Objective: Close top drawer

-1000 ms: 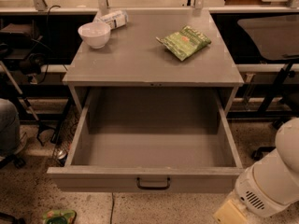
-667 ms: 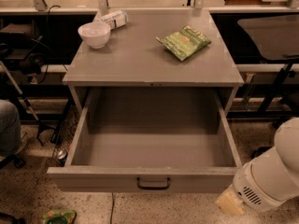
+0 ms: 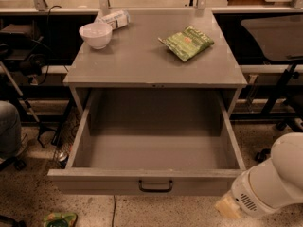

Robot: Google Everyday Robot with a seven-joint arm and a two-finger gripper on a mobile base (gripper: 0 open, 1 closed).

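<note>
One thing matters here: the top drawer (image 3: pixel 94 182) has not budged in the last second. It stands pulled fully out and empty, its front just up and left of the gripper (image 3: pixel 228 206), its black handle (image 3: pixel 155 187) further left. Only the arm has shifted, lowering the gripper slightly near the front's right corner. We cannot tell how far open the gripper is. The push, we judge, has yet to start. Well beyond the gripper, the bench (image 3: pixel 142 65) carries a white bowl (image 3: pixel 95 34) and a green packet (image 3: pixel 185 42); speckled floor (image 3: pixel 180 214) lies around.
</note>
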